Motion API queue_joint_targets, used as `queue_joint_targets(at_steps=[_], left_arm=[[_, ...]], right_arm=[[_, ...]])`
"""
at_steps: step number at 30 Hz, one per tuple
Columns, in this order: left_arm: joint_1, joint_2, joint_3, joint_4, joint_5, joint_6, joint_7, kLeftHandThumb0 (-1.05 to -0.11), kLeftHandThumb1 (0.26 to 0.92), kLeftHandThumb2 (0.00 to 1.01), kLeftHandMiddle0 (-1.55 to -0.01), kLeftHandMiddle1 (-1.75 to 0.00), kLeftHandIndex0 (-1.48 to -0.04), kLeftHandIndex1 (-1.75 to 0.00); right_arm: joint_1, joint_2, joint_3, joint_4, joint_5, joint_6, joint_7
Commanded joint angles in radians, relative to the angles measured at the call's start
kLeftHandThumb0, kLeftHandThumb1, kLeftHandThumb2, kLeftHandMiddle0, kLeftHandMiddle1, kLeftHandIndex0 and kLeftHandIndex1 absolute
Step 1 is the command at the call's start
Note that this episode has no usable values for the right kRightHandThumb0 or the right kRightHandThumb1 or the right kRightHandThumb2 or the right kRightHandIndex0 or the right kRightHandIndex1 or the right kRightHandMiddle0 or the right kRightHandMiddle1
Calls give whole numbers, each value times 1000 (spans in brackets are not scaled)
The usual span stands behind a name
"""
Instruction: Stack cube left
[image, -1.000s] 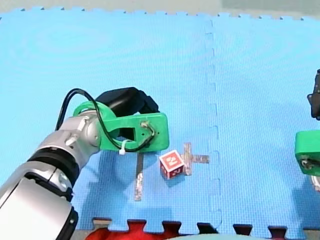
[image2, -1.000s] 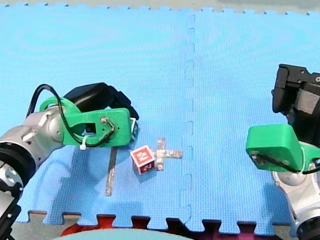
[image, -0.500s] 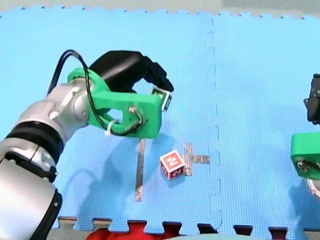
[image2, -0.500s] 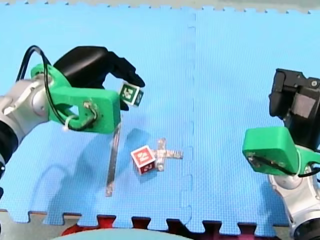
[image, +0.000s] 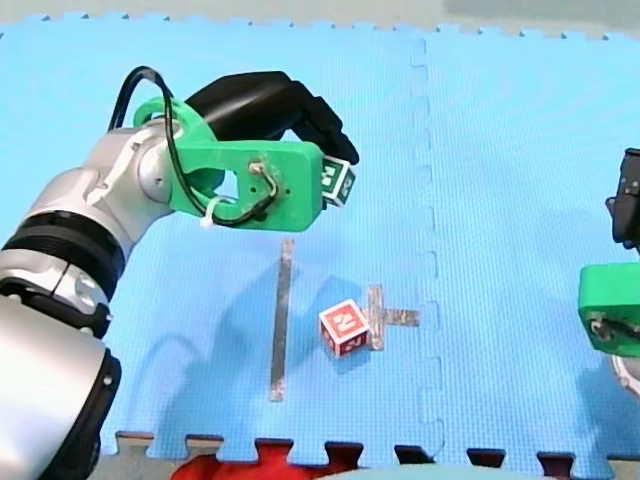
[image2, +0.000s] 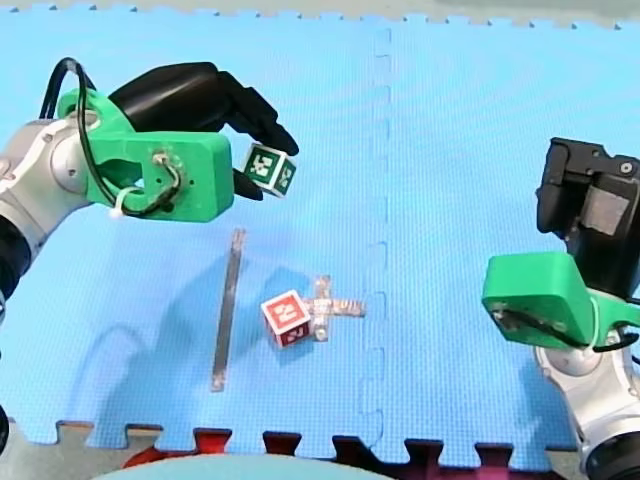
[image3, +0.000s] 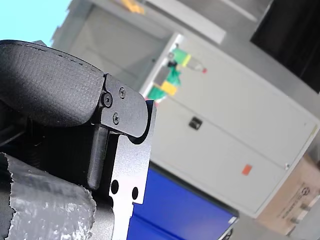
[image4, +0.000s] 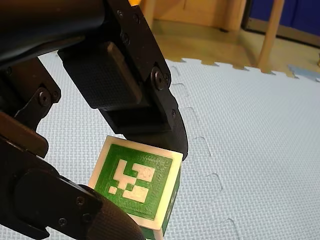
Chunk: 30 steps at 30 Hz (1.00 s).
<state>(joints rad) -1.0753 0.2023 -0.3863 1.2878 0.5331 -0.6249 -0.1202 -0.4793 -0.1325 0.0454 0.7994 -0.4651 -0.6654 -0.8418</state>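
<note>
Aloft, L hand (image2: 200, 100) pinches green-patterned cube (image2: 270, 170) over foam mat (image2: 450, 120); R hand (image2: 590, 215) at right edge, unclear.

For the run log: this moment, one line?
left hand: holding green cube aloft | red cube: on mat | right hand: right edge
</note>
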Motion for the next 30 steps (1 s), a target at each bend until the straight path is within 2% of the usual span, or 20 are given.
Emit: queue_joint_targets(at_steps=[1, 4, 7, 10, 20, 24, 30], left_arm=[[-11, 6, 9, -1, -16, -8, -37, -492, 780, 0, -964, -1746, -1306, -36], [-20, 4, 24, 2, -50, -5, -149, -497, 779, 0, -965, -1746, -1310, -34], [-47, -6, 44, 3, -91, 48, -286, -502, 778, 0, -967, -1746, -1316, -33], [-62, -12, 61, -4, -121, 80, -362, -509, 779, 0, -969, -1746, -1317, -31], [-47, -23, 54, -28, -123, 76, -397, -511, 779, 0, -975, -1746, -1318, -22], [-44, -23, 53, -29, -123, 75, -405, -509, 780, 0, -982, -1746, -1320, -20], [-29, -19, 82, -41, -164, 61, -445, -507, 780, 1, -991, -1746, -1322, -17]], right_arm=[[-4, -3, -1, 4, 3, 0, -2], [-6, -4, -1, 5, 5, 1, 0], [-6, -5, -2, 6, 8, 1, 1], [-7, -5, -2, 8, 9, 0, 0], [-24, -5, -3, 34, 14, 2, -1], [-29, -6, -2, 48, 15, -4, -4], [-33, -12, -1, 53, 14, -17, -3]])
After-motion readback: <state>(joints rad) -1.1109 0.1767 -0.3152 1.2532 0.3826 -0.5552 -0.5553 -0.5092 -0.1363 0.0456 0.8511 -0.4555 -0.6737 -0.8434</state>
